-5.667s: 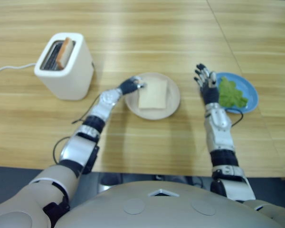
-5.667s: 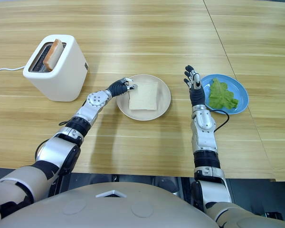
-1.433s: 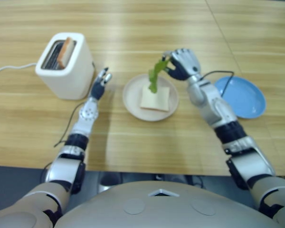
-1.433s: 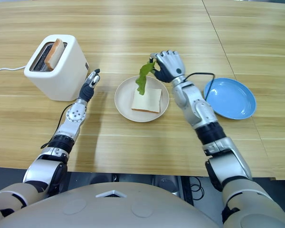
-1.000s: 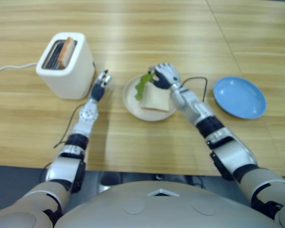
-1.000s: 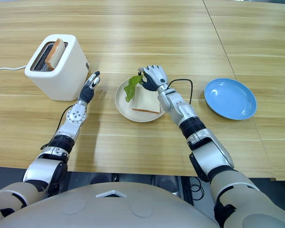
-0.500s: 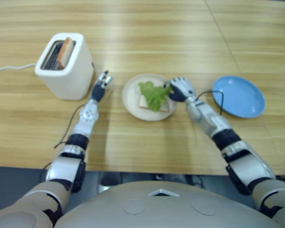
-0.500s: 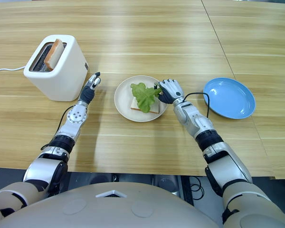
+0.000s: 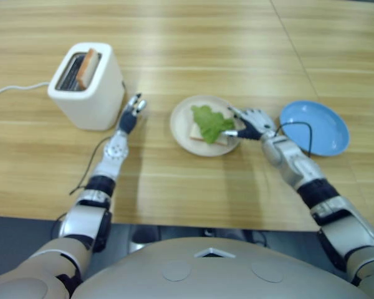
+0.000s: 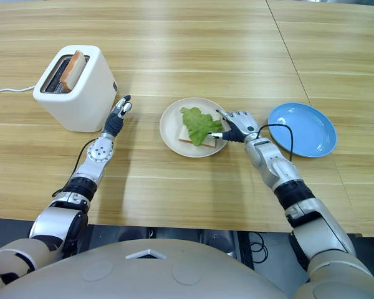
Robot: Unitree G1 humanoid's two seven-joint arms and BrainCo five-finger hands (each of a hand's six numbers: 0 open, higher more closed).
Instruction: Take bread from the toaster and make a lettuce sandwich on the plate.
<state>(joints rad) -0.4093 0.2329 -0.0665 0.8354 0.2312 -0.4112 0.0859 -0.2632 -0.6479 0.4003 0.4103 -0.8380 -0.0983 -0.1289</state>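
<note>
Crinkly green lettuce [image 10: 199,123] lies limp on a flat square white slice [image 10: 187,138], on the round beige plate [image 10: 170,128], mid-bench [image 10: 174,187]. Right hand [image 10: 238,128] at plate's right rim, fingers spread, tips just beside leaf, gripping nothing. Filling step looks done; next = top slice. That's the browned toast [image 10: 70,64] upright in the boxy white toaster [image 10: 81,93]. Left hand [image 10: 117,116] betw. toaster & plate, fingers straight, apart, holding nothing; needs a reach up + pinch on the thin edge. Glossy blue dish [image 10: 302,128] far right.
</note>
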